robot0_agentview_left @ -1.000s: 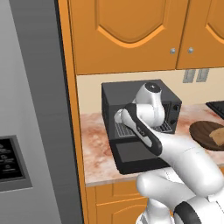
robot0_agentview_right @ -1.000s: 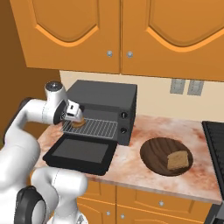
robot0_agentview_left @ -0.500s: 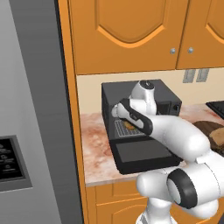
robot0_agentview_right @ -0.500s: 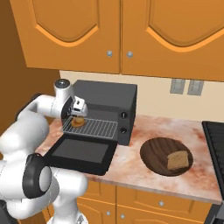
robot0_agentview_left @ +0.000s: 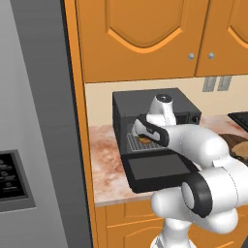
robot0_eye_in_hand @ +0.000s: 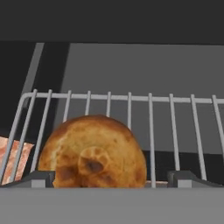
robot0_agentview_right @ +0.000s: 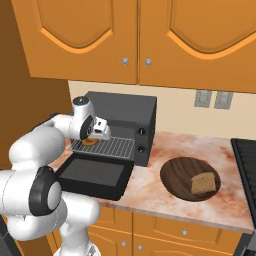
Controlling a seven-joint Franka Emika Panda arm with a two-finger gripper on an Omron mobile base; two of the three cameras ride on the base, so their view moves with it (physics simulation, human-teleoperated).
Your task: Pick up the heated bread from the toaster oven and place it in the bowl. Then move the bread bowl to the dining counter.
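To grasp cleanly, the two-finger gripper (robot0_eye_in_hand: pixel 111 178) should ease down toward the silver wire rack (robot0_eye_in_hand: pixel 131 114) until its tips flank the small round golden-brown bun (robot0_eye_in_hand: pixel 92 154), then close. Its jaws stand spread wide and empty. The bun lies on the rack inside the black boxy toaster oven (robot0_agentview_right: pixel 121 125), between the tips and nearer the left one.

A fat white arm (robot0_agentview_left: pixel 203 150) with round parts, black rings at its joints, and a small grey cap (robot0_agentview_right: pixel 80 101).
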